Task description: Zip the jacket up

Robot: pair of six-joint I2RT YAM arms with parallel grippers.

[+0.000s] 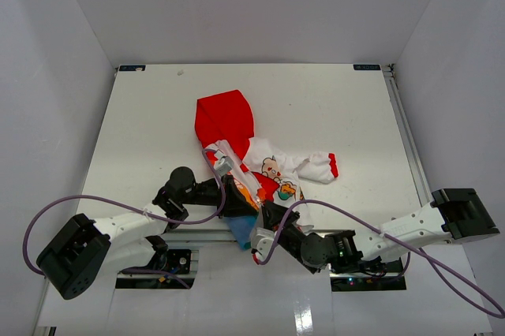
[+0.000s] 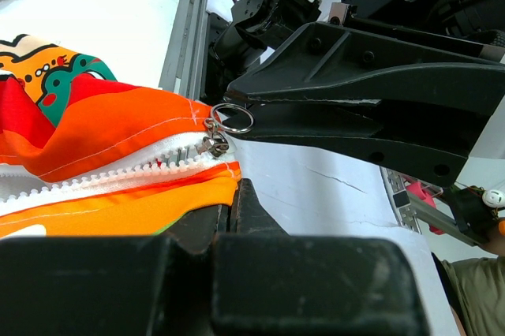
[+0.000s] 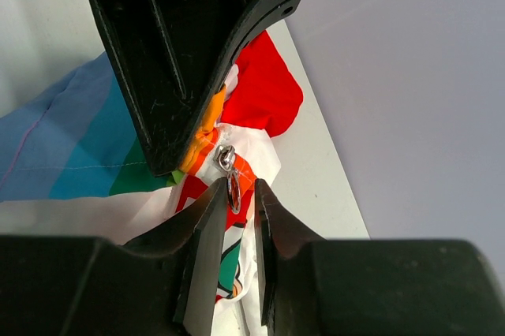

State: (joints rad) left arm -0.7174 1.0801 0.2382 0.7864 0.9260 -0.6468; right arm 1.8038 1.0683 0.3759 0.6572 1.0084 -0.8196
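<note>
The jacket [image 1: 272, 166] lies crumpled at the near middle of the table, with its red hood [image 1: 225, 117] at the far end and a red cuff [image 1: 333, 164] to the right. My left gripper [image 1: 230, 192] is shut on the orange hem [image 2: 118, 210] just beside the white zipper teeth [image 2: 118, 176]. The silver slider [image 2: 213, 141] sits at the hem end, and its ring pull [image 2: 231, 117] sticks out. My right gripper [image 3: 240, 186] has its jaws slightly apart with the ring pull [image 3: 234, 188] between the tips, against the left finger.
An aluminium rail [image 1: 197, 235] runs along the near table edge, right under both grippers. Purple cables [image 1: 95, 200] loop from each arm. White walls enclose the table [image 1: 158, 99] on three sides.
</note>
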